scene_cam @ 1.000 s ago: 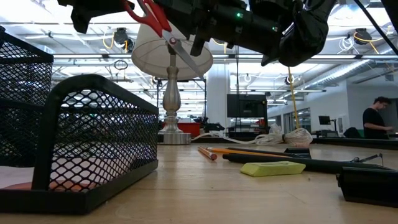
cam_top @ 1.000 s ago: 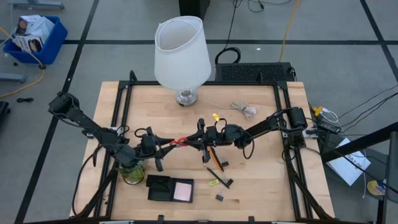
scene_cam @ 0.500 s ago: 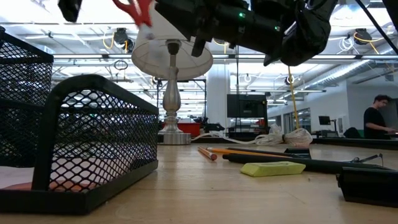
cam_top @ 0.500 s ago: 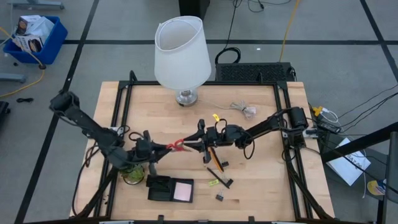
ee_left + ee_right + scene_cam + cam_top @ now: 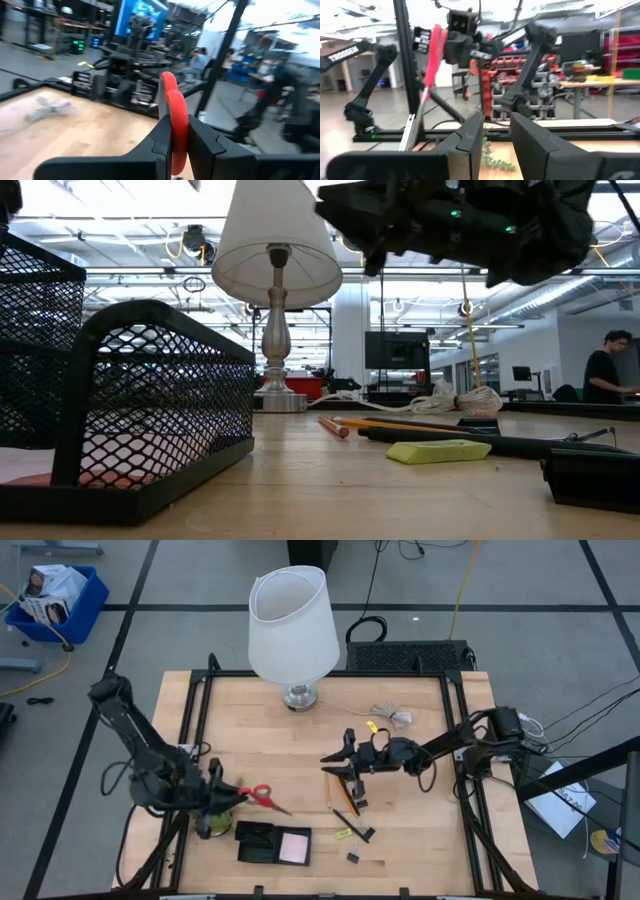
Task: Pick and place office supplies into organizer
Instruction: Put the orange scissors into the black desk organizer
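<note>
The red-handled scissors [image 5: 262, 796] hang in the air in my left gripper [image 5: 232, 796], just beyond the black mesh organizer [image 5: 258, 841], blades pointing toward the table's right. My left gripper is shut on them. A pink sticky-note pad [image 5: 295, 848] lies in the organizer's right compartment. My right gripper [image 5: 333, 758] is open and hovers above the orange and dark pencils [image 5: 344, 798] that lie flat on the table. Its wrist view shows the scissors [image 5: 433, 47] held up ahead of it. Small black binder clips [image 5: 353, 857] lie near the pencils. My left gripper pinches the scissors' red handle loop [image 5: 175, 112] between its two fingers [image 5: 157, 142], coming roughly level from the table's left. The scissors are lifted clear of the table, blades [image 5: 280, 807] stretching away from the fingers toward the right and slightly down.
A white-shaded lamp [image 5: 292, 625] stands at the far middle. A pale cable bundle [image 5: 393, 717] lies right of it. A small green plant [image 5: 212, 823] sits under my left wrist, left of the organizer. A yellow eraser [image 5: 343, 833] lies near the clips. A person stands in the room behind [image 5: 603, 375].
The scissors, earlier spanning between both grippers, are now in the left gripper alone. My left gripper has carried them toward the table's left and near edge, and higher up. My right gripper has come off the blades and drawn back toward the right edge.
</note>
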### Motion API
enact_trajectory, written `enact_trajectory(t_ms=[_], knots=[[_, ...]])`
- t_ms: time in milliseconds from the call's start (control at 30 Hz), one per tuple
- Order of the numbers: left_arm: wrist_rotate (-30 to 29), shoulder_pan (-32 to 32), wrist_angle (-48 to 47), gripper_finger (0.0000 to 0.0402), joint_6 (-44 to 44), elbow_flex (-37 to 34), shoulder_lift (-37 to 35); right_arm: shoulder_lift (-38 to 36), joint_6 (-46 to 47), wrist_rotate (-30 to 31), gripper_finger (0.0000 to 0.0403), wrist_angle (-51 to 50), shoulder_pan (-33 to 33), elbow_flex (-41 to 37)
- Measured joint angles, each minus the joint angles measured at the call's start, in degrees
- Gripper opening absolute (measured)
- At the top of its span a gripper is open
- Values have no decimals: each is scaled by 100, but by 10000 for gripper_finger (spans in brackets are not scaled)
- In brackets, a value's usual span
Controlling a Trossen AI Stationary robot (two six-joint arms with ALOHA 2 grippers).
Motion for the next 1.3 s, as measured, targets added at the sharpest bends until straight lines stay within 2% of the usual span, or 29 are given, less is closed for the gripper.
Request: enact_trajectory(t_ms=[267, 367, 600, 933, 1100, 1300], knots=[[-534, -1002, -440, 36, 48, 0, -425, -497, -343, 181, 94, 31, -51, -554], [-979, -1376, -773, 36, 55, 2, -444, -549, -421, 182, 95, 31, -85, -665], [-1372, -1962, -1345, 47, -481, 2, -401, -556, -429, 185, 90, 23, -119, -699], [-1413, -2008, -2355, 36, -1442, 2, -344, -554, -448, 183, 89, -155, -121, -699], [-1395, -1993, -2823, 60, -1900, 2, -304, -554, -448, 183, 89, -295, -122, -699], [-1272, -1790, -3068, 50, -1983, 2, -241, -554, -448, 182, 89, -399, -122, -699]])
